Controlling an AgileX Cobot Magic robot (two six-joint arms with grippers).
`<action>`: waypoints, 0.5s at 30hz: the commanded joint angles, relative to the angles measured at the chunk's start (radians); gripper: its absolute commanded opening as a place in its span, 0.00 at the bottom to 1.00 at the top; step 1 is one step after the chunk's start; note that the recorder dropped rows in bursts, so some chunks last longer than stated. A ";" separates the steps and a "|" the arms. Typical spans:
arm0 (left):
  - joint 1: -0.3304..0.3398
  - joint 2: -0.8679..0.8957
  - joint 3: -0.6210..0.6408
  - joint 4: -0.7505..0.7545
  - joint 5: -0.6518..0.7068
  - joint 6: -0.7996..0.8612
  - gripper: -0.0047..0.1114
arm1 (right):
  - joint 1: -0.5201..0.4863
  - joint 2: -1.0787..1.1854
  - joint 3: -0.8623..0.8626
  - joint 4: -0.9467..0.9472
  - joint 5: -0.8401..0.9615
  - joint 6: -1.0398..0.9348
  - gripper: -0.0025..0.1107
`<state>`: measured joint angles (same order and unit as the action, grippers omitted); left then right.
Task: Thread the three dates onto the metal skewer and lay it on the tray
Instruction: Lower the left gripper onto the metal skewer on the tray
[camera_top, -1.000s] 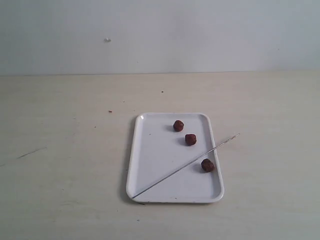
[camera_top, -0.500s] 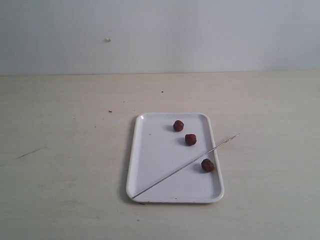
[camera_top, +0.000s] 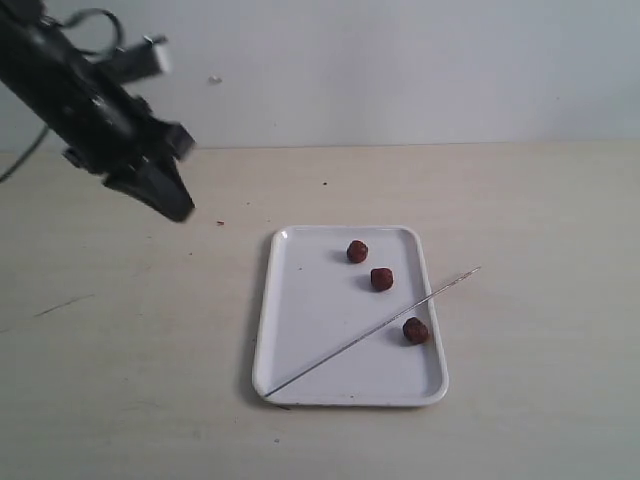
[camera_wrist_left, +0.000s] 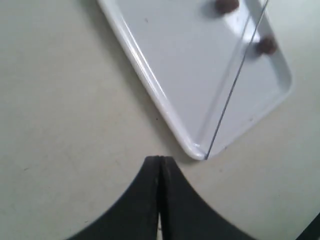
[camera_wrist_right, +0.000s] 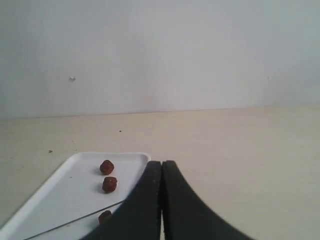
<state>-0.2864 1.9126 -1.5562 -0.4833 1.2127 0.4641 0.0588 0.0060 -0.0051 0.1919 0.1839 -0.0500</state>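
The tabletop (camera_top: 120, 380) carries the tray (camera_top: 300, 300), lower centre. The left hand (camera_top: 180, 208), upper left, and right hand (camera_wrist_right: 161, 170) are closed, empty. The skewer (camera_top: 370, 333) lies diagonally across the tray, tip overhanging; three dates (camera_top: 381, 279) sit loose beside it. Risk: a clumsy grasp rolls it off.

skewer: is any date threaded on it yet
No, the skewer lies bare across the tray, with all three dates loose off it.

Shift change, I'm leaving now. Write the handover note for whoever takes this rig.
Left end effector: shut, empty, above the table, left of the tray in the exterior view.
Right end effector: shut, empty.
Three dates loose on the tray; metal skewer lies diagonally across it, tip past the right rim.
Done: nothing threaded.
Left: thread all three dates, lay skewer on tray.
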 joint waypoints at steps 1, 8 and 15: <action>-0.220 0.054 -0.006 0.201 0.008 -0.024 0.04 | -0.007 -0.006 0.005 0.001 -0.006 -0.001 0.02; -0.404 0.076 -0.006 0.184 -0.123 -0.019 0.05 | -0.007 -0.006 0.005 0.001 -0.006 -0.001 0.02; -0.458 0.099 -0.006 0.157 -0.218 -0.013 0.06 | -0.007 -0.006 0.005 0.000 -0.006 -0.001 0.02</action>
<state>-0.7313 1.9958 -1.5562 -0.3133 1.0135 0.4495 0.0588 0.0060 -0.0051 0.1919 0.1839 -0.0500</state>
